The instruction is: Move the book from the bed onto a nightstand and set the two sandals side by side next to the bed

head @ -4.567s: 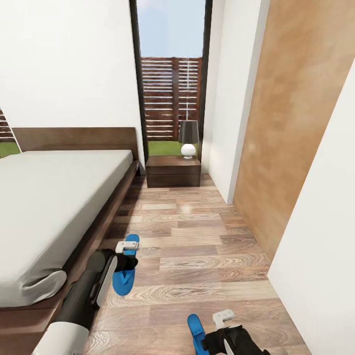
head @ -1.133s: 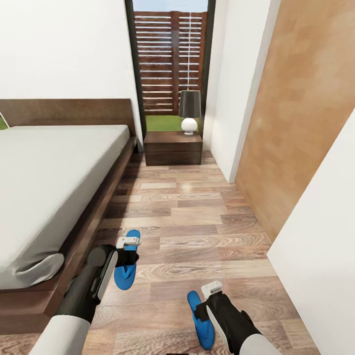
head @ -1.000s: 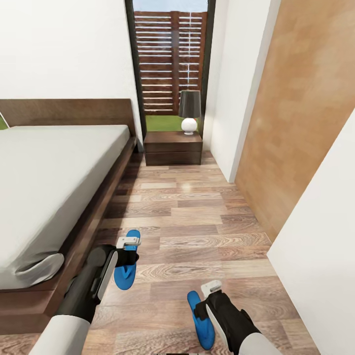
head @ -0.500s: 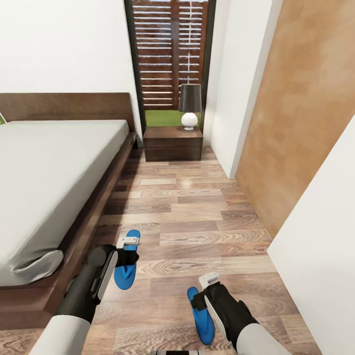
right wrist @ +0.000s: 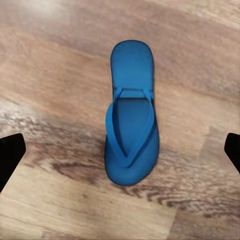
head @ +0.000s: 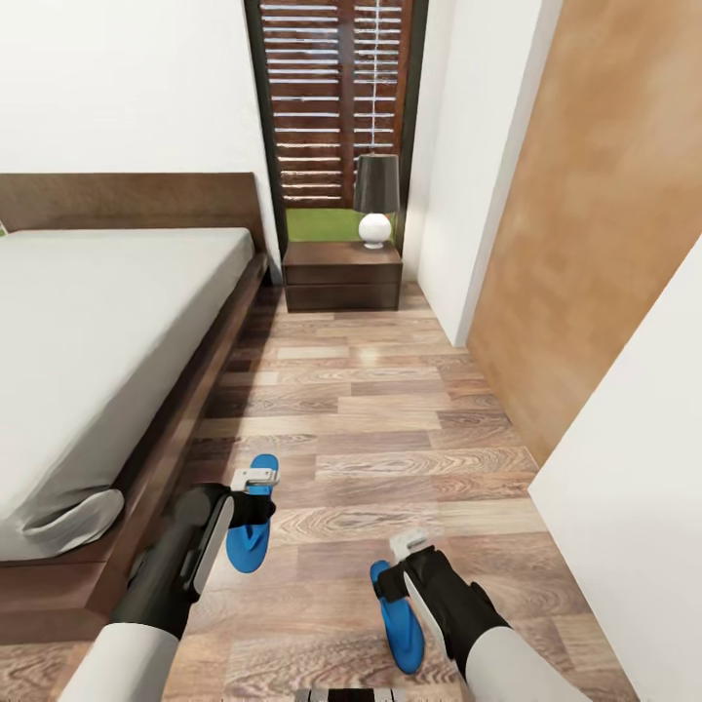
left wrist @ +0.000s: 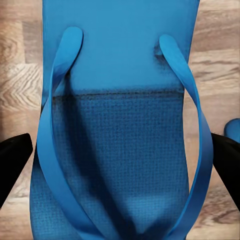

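A bright blue sandal (head: 249, 541) (left wrist: 120, 100) sits in my left gripper (head: 255, 485), whose black fingers (left wrist: 12, 165) press on its two long sides, just above the wood floor beside the bed (head: 97, 331). The second sandal (head: 402, 634) (right wrist: 131, 135) lies flat on the floor to the right. Above it my right gripper (head: 405, 546) hangs open, its fingers (right wrist: 10, 155) far apart and clear of the sandal. A dark-brown nightstand (head: 341, 278) stands at the far end by the headboard. The book is out of view.
A lamp (head: 374, 200) with a dark shade stands on the nightstand. A white wall and a wood-panelled wall (head: 585, 244) close the aisle on the right. The bed's dark frame (head: 190, 409) borders the floor strip on the left.
The head view has tilted down and shifted forward. My right arm has reached further forward over the floor sandal. The left arm and its sandal hold the same pose.
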Robot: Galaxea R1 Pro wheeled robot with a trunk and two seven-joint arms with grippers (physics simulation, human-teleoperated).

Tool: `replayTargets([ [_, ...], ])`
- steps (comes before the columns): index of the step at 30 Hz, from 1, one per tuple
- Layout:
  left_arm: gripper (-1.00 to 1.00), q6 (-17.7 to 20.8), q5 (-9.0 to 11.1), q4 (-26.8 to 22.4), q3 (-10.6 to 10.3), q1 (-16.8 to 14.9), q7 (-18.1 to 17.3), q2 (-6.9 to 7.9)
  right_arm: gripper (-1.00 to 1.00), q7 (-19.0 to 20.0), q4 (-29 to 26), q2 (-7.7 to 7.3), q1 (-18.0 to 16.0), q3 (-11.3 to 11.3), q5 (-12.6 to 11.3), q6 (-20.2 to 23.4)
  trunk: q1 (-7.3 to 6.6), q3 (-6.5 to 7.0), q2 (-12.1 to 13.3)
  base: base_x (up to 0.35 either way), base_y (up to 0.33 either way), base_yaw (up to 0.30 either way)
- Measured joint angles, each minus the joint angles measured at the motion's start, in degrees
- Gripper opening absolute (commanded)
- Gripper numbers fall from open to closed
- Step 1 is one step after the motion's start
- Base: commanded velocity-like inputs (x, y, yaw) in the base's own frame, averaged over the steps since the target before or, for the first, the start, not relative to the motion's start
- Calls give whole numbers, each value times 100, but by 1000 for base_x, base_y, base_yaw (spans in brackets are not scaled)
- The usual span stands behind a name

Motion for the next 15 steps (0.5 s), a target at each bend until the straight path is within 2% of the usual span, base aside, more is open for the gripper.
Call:
replayTargets([
  [2,-100,0,-2,-2,-29,0,0,2,100,4,0,0,-5,0,-2,-3,5,-44,-3,0,0,0],
  [8,-100,0,2,-7,-84,0,0,5,100,15,-1,0,-30,1,-7,-6,5,-45,-3,0,0,0],
  [15,-100,0,2,-9,-96,0,-6,6,100,18,-1,0,-85,4,-12,-7,23,-200,-12,0,0,0],
])
